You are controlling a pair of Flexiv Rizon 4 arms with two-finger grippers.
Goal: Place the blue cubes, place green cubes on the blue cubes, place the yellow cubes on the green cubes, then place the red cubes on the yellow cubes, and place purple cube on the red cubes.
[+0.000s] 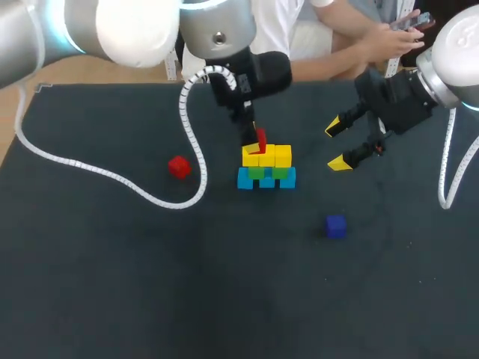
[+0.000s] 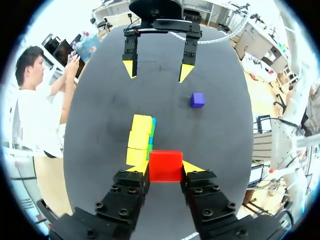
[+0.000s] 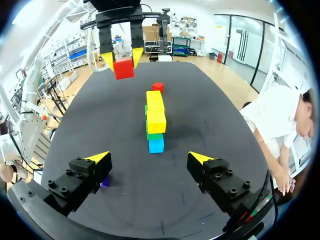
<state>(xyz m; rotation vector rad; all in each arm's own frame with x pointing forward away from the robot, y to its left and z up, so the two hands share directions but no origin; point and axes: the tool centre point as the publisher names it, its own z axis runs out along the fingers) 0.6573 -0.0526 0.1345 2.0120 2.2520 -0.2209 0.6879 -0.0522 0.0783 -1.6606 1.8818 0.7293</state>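
Note:
A stack stands mid-table: blue cubes (image 1: 245,179) at the bottom, green cubes (image 1: 258,173) on them, yellow cubes (image 1: 273,155) on top. My left gripper (image 2: 165,167) is shut on a red cube (image 2: 165,165) and holds it just over the left end of the yellow row (image 2: 139,140). A second red cube (image 1: 179,167) lies loose to the stack's left. The purple cube (image 1: 336,226) sits alone toward the front right. My right gripper (image 1: 337,144) hangs open to the right of the stack, holding nothing. In its own view the stack (image 3: 155,112) lies ahead of its fingers.
The left arm's white cable (image 1: 105,176) loops across the table's left half and curls up near the loose red cube. The dark table (image 1: 224,284) stretches wide in front of the stack.

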